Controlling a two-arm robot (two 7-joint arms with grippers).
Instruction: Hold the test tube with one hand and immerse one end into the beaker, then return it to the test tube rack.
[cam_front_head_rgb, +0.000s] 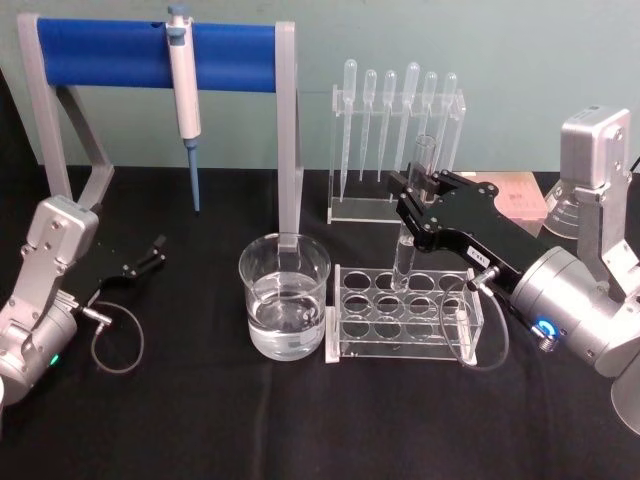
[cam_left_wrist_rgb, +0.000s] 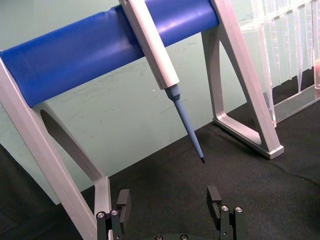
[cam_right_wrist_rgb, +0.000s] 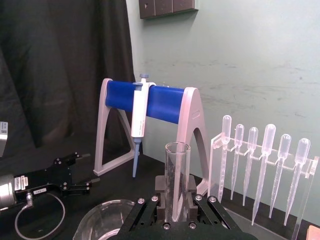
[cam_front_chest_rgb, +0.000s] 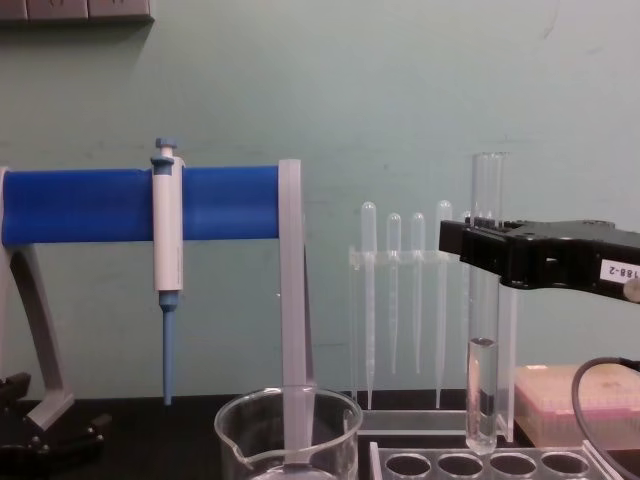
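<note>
Black tabletop (cam_front_head_rgb: 200, 420), left to right: my left fingers (cam_left_wrist_rgb: 123, 200) wait above it, spread apart. Beaker (cam_front_head_rgb: 250, 290) mid-table. My right fingers (cam_front_head_rgb: 437, 187) are clamped on the test tube (cam_front_chest_rgb: 483, 370), upright, tip just over the rack (cam_front_head_rgb: 470, 330). I'd hold it dead vertical and go slow.

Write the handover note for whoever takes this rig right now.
Right claw: shut on the test tube, upright, its bottom just above a back-row hole of the rack.
Left claw: open, parked above the table at the left.
Beaker: holds water, left of the rack.
Done: tube gripped; whether it was dipped cannot be told.
Left: dip if not yet done, then lower the tube into the rack and release.
</note>
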